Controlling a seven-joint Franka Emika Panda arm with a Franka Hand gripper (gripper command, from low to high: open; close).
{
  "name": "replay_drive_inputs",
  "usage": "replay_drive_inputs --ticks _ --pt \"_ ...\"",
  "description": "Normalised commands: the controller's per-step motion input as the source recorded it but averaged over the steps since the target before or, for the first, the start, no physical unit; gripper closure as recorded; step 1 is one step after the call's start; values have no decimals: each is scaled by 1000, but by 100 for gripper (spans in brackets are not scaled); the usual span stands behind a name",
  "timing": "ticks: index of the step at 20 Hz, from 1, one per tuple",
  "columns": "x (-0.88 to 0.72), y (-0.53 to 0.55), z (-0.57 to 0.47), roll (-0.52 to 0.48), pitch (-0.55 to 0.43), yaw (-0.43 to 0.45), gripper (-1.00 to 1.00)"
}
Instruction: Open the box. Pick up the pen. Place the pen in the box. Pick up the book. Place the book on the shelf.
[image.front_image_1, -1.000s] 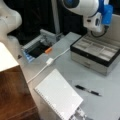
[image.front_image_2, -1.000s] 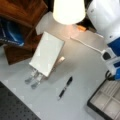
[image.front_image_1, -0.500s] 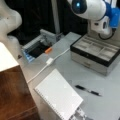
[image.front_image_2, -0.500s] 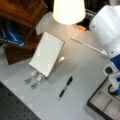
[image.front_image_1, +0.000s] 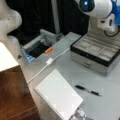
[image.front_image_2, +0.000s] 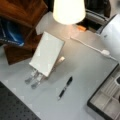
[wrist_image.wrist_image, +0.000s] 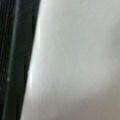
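Wide grey-sided box (image.front_image_1: 96, 55): lid raised, compartments exposed, at table's far edge. Slim black pen (image.front_image_1: 87, 90): on table, untouched. White textured book (image.front_image_1: 58, 97): propped. Gripper: not visible; grip state cannot be told.

Both front views look down from different angles, sharing the pen (image.front_image_1: 87, 90) (image.front_image_2: 65, 87); the wrist view seems pressed against a pale surface.

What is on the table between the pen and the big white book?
Nothing. In both front views only bare grey table separates the pen from the book. The gripper is not between them.
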Motion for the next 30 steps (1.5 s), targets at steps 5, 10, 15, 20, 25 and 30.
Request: replay_drive_inputs --ticks 5,10,15,20,25,30 --pt "-20 225 -142 79 -111 -100 -100" --pt "-90 114 -129 63 -72 -79 -100" --pt "-157 -78 -58 27 -8 -94 -100" --pt "-173 -246 -5 13 56 -84 -100" --pt "-106 -397 34 44 145 -41 -100" --pt "-3 -552 2 17 234 13 -100"
